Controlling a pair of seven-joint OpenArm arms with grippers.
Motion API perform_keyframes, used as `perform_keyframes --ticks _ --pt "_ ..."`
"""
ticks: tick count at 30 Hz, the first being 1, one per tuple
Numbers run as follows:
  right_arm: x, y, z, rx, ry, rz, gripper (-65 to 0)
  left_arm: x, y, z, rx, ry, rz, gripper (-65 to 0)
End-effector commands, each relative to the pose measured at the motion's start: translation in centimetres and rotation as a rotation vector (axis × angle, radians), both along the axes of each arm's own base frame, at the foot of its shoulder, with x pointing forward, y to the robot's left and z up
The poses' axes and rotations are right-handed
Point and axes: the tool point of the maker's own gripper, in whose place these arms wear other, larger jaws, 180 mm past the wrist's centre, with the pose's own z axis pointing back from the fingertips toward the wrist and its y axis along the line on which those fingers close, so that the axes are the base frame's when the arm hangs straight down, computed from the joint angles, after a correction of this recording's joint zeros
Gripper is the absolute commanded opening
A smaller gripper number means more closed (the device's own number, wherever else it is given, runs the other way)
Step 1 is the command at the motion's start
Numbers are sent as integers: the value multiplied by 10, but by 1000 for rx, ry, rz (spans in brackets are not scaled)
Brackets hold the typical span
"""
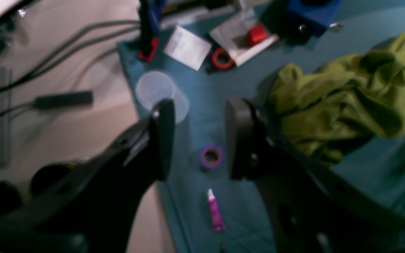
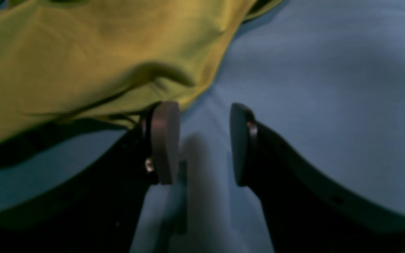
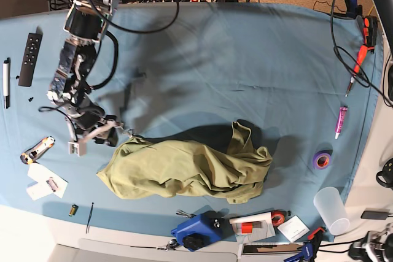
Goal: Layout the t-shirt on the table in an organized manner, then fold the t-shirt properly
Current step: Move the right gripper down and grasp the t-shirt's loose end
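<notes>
Lying crumpled on the table (image 3: 202,47), the t-shirt (image 3: 184,167) looks soft, limp, light; pinch its edge beside the right gripper (image 2: 202,144), jaws parted and empty, left gripper (image 1: 195,140) likewise.

The t-shirt (image 3: 184,170) is soft, matt olive cloth, heavily creased. The tabletop (image 3: 245,59) wears a smooth light blue fabric cover with faint wrinkles. The right hand (image 2: 200,144) has matt grey pads (image 2: 165,140) on dark plastic fingers with small metal screws. A cup (image 1: 160,93) looks like translucent frosted plastic; a purple tape roll (image 1: 211,157) appears slightly glossy.
</notes>
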Motion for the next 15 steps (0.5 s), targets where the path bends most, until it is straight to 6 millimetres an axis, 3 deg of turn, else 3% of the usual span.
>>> perform_keyframes --ticks 1,5,10,15 --pt "15 1 20 20 -68 -1 -409 3 4 32 -11 -78 4 -401" --pt "21 16 7 107 -38 -1 -409 -1 15 33 -5 -78 23 -401" --pt "19 27 -12 166 19 -46 -409 -1 11 34 -20 -82 13 -401" --pt "23 41 -11 197 -3 -45 -409 -1 9 35 -30 -84 7 -401"
